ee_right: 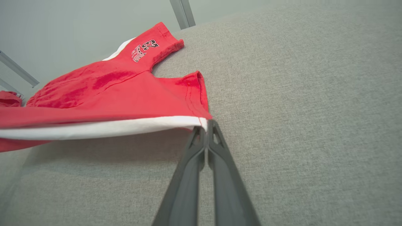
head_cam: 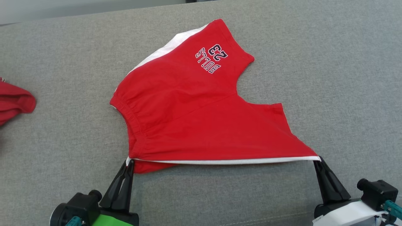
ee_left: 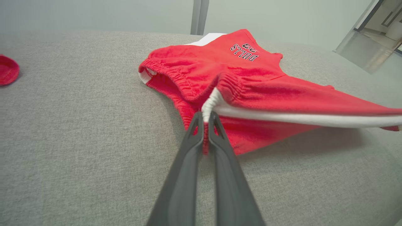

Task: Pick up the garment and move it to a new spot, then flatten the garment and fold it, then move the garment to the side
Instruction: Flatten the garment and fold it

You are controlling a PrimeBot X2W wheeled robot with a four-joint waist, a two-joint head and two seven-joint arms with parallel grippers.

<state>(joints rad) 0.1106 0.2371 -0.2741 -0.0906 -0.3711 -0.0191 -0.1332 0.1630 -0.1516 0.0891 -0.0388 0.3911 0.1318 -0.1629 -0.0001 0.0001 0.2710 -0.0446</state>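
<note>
Above the grey cushion (head_cam: 314, 62), left jaws and right jaws clamp the red shorts (head_cam: 188, 116) by one lifted edge.

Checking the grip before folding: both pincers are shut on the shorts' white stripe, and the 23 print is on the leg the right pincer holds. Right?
No. The left pincer and right pincer are shut on the white stripe of the shorts, but the 23 print is on the other, far leg, as the head view shows.
</note>
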